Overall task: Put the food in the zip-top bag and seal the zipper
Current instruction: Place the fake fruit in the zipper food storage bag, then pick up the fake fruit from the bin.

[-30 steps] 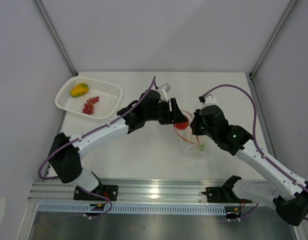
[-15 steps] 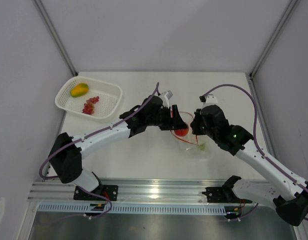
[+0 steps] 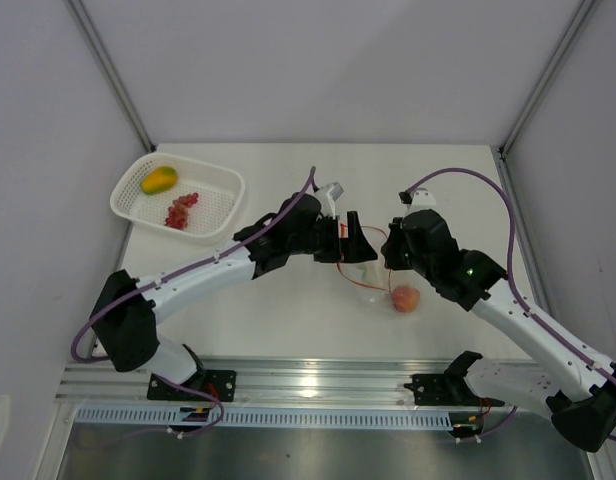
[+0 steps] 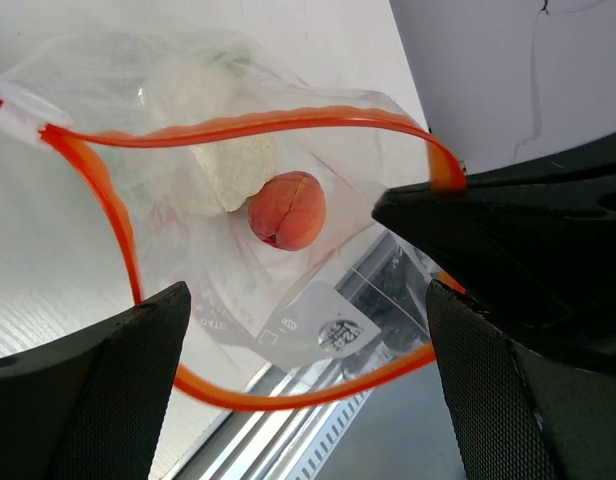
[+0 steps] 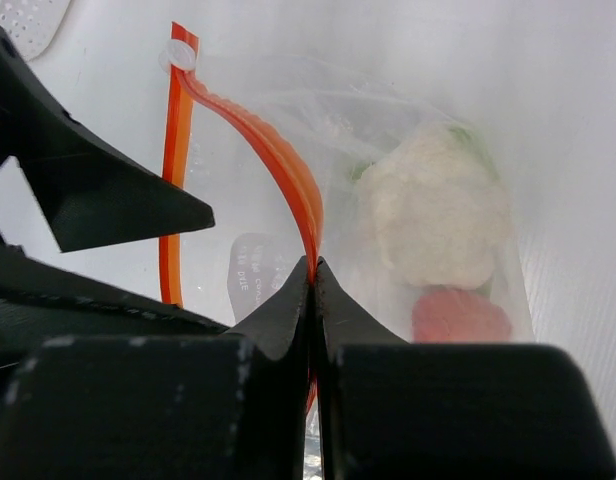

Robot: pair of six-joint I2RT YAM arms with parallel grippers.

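Spread wide, the left fingers (image 3: 356, 238) hang over the open mouth of the one zip-top bag (image 3: 372, 280) at the middle of the overhead view, gripping nothing. Just right of them, the right fingers (image 3: 389, 256) are pressed together on the bag's mouth edge. One red-orange round fruit (image 3: 404, 298) lies inside the bag's lower right end, on the white bench (image 3: 288, 310). Well apart at upper left, one white mesh basket (image 3: 224, 178) holds one mango (image 3: 159, 180) and one grape bunch (image 3: 181, 210).

From the left wrist, two dark left fingers (image 4: 138, 360) fill the bottom corners, far apart, with the bag gaping between them. The zipper (image 4: 238, 122) runs as one orange loop around the opening. Inside lie the round fruit (image 4: 286, 210) and, just beside it to the upper left, one white vegetable piece (image 4: 228, 160). The right fingers (image 4: 468, 215) reach in from the right edge, nipping the zipper's right end.

From the right wrist, the right fingers (image 5: 288, 315) meet at lower centre with the zipper (image 5: 273, 150) clamped between their tips. At right, behind clear plastic, sits the white vegetable piece (image 5: 433, 215), green at its rim, with the round fruit (image 5: 460, 315) just below. One of the left fingers (image 5: 98, 205) shows as a black wedge at left.
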